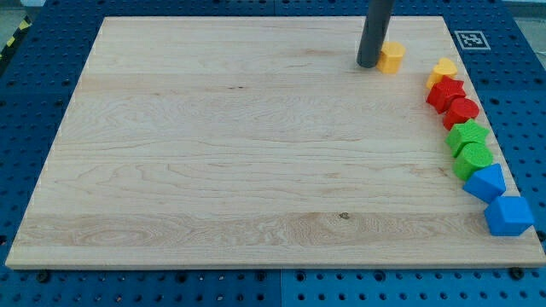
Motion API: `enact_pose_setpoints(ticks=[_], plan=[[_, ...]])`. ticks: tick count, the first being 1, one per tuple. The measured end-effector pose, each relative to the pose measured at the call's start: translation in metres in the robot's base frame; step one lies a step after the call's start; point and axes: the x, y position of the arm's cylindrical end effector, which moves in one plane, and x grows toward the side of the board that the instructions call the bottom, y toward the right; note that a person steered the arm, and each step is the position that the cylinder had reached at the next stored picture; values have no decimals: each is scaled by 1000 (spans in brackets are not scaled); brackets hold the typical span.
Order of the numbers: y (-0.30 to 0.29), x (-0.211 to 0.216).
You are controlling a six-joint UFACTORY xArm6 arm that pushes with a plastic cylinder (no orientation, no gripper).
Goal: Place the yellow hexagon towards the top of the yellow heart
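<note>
Near the view's top, right of centre: my tip [369, 65], the blunt end of a smooth dark cylindrical rod serving as the tool, with no jaws to open or close and holding nothing, touching or all but touching the left face of the yellow hexagon [392, 58]. Down and to the right, well apart from the hexagon, close to the right edge: the yellow heart [443, 70], heading a curved file of matte faceted blocks. Below the heart, each just beside the next: a red star-like block [445, 92], a red block [461, 112] of unclear shape, a green star-like block [467, 135], a rounder green block [473, 159], a blue block [485, 182], and a second blue block [509, 216] overhanging the right edge. Underneath all: a pale wooden table [230, 145] with fine horizontal grain, resting on a blue perforated surface [34, 119].
</note>
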Motion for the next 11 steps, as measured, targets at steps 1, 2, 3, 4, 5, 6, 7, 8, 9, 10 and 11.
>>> enact_pose_setpoints(ticks=[1,2,3,4,5,6,7,8,9,10,11], plan=[[3,1],[16,-4],[35,-9],[37,-14],[41,-27],[48,-43],[59,-40],[76,-31],[50,-16],[23,-10],[21,-5]])
